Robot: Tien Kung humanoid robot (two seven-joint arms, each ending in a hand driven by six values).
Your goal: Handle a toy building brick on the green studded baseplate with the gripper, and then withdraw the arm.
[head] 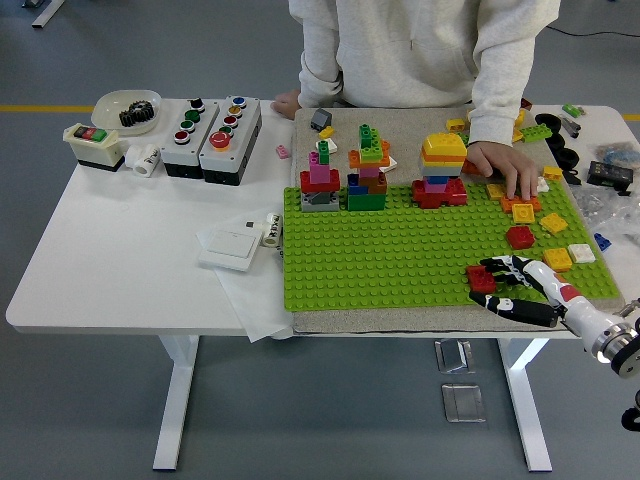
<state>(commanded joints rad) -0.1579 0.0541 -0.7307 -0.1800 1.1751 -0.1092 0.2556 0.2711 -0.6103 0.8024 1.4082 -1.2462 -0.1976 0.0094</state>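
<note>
The green studded baseplate (pixel 380 250) lies on a grey mat. A small red brick (pixel 481 278) sits near its near edge, right of the middle. My right hand (pixel 503 286) comes in from the lower right, low over the plate's near edge. Its black-and-white fingers (pixel 497 265) are spread around that brick, and I cannot tell whether they touch it. The hand holds nothing. Three brick towers stand along the plate's far edge: a pink-red one (pixel 320 182), a green-orange one (pixel 368 170) and a yellow-topped one (pixel 442 170). My left arm is out of view.
A person stands at the far side, one hand (pixel 503 165) resting on loose bricks at the plate's far right. Another red brick (pixel 519 237) and yellow plates (pixel 556 258) lie beyond my hand. Button boxes (pixel 212 127) and a white switch (pixel 234 243) sit to the left.
</note>
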